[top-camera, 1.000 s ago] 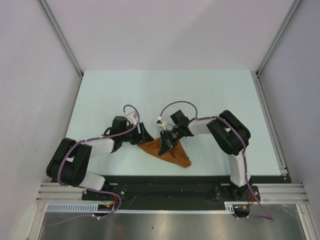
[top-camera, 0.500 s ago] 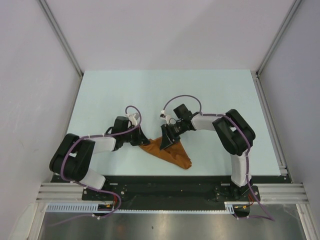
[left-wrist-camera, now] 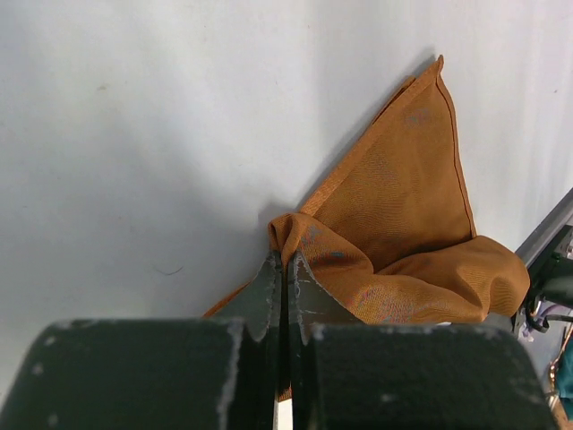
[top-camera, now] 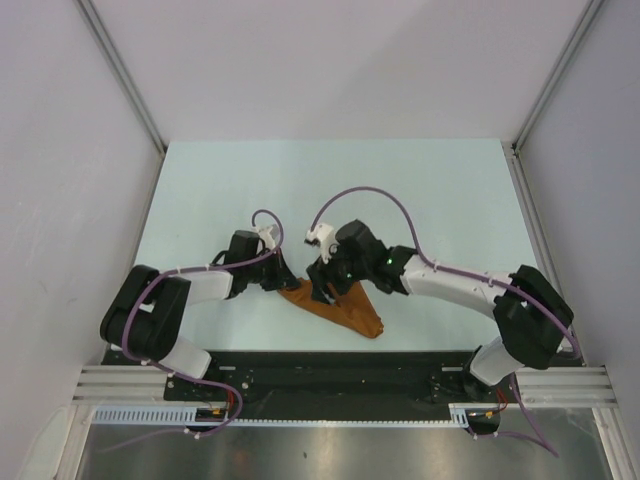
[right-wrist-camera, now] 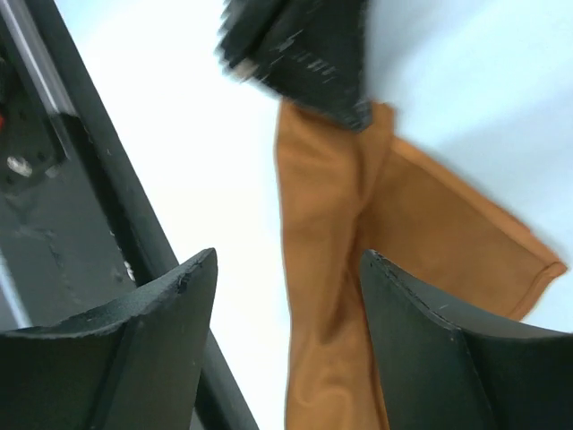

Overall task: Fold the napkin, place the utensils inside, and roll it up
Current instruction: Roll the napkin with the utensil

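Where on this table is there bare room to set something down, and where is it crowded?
Bare: the table's whole far half, beyond the napkin. Crowded: the near middle, where the left gripper is shut on the napkin and the right gripper hangs open over it.

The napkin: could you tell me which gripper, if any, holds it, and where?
The left gripper pinches a bunched fold of the napkin; the right gripper is open.
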Robot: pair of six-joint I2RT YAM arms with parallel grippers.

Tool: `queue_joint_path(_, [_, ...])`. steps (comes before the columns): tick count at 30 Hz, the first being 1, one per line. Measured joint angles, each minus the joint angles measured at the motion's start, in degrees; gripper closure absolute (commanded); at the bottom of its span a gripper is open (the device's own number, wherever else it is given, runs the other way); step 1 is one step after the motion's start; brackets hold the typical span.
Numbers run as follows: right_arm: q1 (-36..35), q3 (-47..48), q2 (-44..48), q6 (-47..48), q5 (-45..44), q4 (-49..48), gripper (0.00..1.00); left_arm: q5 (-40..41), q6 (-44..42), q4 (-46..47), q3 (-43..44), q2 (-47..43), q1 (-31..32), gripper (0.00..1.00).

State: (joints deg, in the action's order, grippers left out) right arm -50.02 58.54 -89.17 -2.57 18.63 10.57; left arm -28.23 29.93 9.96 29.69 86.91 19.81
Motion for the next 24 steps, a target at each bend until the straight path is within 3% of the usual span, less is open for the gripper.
queue_joint_path(4, [-6.7, -5.0, 1.7, 2.2, -7.9, -4.3, 0.36, 0.0, 0.0, -0.9, 0.7, 0.3, 0.0, 1.00])
queue_joint_path(9, [-8.6, -6.3, -0.1, 4.1, -12.7, -6.1, 0.40, 0.0, 0.0, -1.7, 1.4, 0.9, 0.0, 1.00])
queue_joint_path(14, [-9.0, -6.3, -3.0, 5.3, -14.3, -7.0, 0.48, 0.0, 0.0, -2.0, 1.6, 0.9, 0.1, 1.00])
queue_joint_path(24, [-9.3, -6.1, -5.0, 6.3, -14.4, -7.5, 0.48, 0.0, 0.0, -2.5, 2.0, 1.2, 0.1, 1.00])
